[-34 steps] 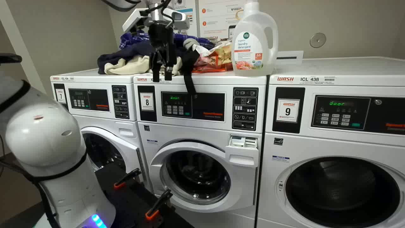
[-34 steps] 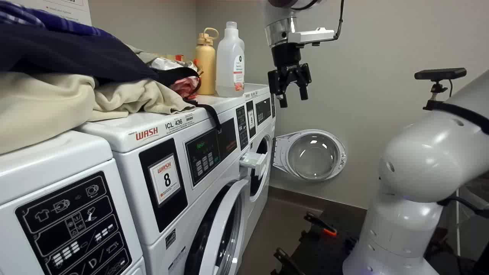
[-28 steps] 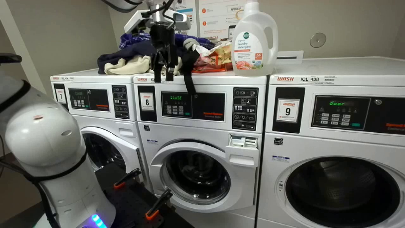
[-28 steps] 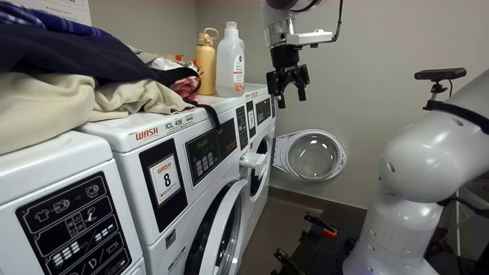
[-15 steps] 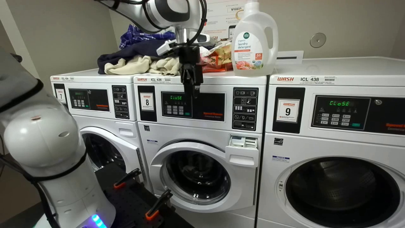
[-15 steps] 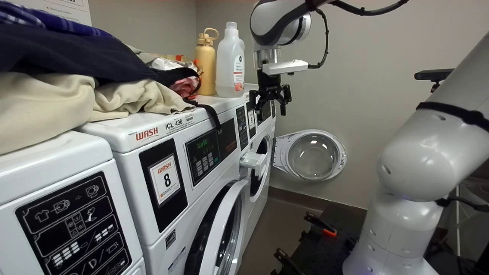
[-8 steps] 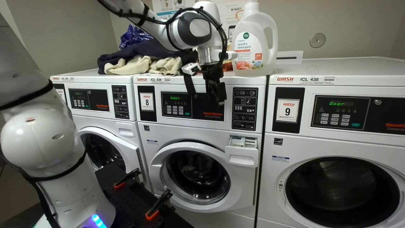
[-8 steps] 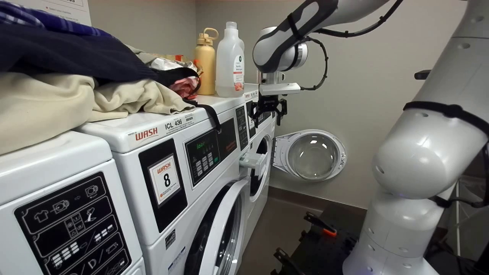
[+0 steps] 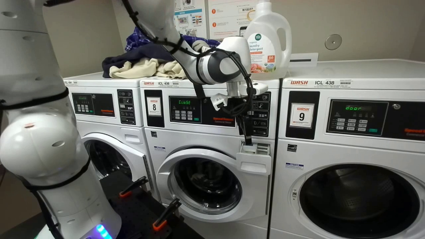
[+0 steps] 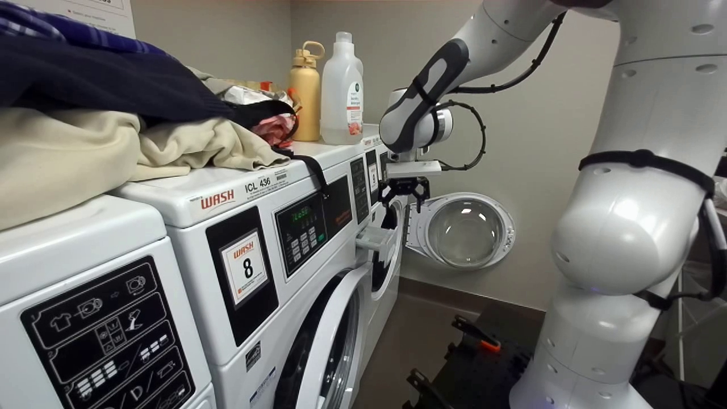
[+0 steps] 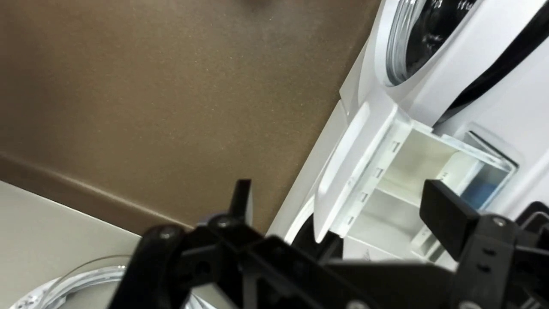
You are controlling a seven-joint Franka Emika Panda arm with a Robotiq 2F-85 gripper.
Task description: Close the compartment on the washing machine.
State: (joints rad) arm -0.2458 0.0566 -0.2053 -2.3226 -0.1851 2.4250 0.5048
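The white washing machine with the "8" card (image 9: 206,134) stands in the middle in an exterior view and also shows in an exterior view (image 10: 244,318). Its detergent drawer (image 9: 254,164), the compartment, is pulled out at the upper right of its front. The drawer also shows in an exterior view (image 10: 372,238) and, with open sections, in the wrist view (image 11: 364,163). My gripper (image 11: 339,189) is open and empty above the drawer, its fingers either side of the drawer front in the wrist view. It also shows in both exterior views (image 9: 248,141) (image 10: 404,199). Contact cannot be told.
The round door (image 9: 206,186) of washer 8 stands partly open below the drawer. Another washer's open door (image 10: 466,233) juts out beyond. A detergent bottle (image 9: 269,49) and clothes (image 9: 142,59) lie on top. A black base with clamps (image 9: 142,209) is in front.
My gripper has moved down and toward the drawer, from above the washer's top edge to just over the open drawer. The fingers stay open, and the drawer has not moved.
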